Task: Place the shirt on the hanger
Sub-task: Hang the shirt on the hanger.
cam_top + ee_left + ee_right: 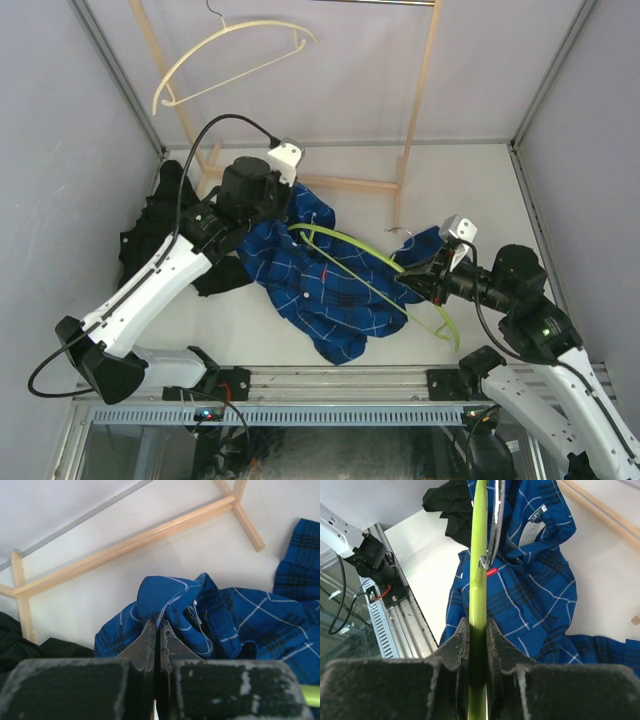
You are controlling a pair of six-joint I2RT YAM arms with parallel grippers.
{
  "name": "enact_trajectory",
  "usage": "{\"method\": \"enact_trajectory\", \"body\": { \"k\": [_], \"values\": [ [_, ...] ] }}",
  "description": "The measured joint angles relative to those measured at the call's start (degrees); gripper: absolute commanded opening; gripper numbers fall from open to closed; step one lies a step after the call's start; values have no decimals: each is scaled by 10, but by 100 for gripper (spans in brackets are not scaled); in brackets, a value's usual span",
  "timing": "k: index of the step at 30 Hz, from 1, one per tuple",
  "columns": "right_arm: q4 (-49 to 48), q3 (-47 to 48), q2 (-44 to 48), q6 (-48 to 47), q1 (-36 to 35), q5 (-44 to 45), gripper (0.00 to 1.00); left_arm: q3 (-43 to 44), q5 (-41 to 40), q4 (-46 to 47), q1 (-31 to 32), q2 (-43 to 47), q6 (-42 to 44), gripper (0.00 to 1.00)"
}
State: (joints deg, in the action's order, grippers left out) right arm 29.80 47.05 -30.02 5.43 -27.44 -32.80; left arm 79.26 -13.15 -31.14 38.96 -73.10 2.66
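While the right gripper [478,630] pinches the hanger [479,540] between its fingers, the left gripper [157,630] nips a fold of the shirt [170,595] at its fingertips. The hanger seems not yet inside it; threading remains.

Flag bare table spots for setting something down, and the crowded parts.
Free: strip of table between the black garment and the near rail; back-right patch between the wooden rack and the right wall. Crowded: left-centre, shirt beside black garment, hanger over it.

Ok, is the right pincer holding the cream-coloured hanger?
No, the right pincer is clamped on the lime-green hanger, which stretches out over the plaid shirt.
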Motion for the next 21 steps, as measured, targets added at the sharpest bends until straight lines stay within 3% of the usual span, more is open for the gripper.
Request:
{"method": "enact_trajectory", "body": {
  "k": [7, 21],
  "values": [
    [-17, 0, -28, 2, -19, 37, 0, -12, 43, 6, 0, 8, -1, 0],
    [-49, 0, -63, 3, -43, 95, 0, -23, 42, 6, 6, 17, 0, 0]
  ]
}}
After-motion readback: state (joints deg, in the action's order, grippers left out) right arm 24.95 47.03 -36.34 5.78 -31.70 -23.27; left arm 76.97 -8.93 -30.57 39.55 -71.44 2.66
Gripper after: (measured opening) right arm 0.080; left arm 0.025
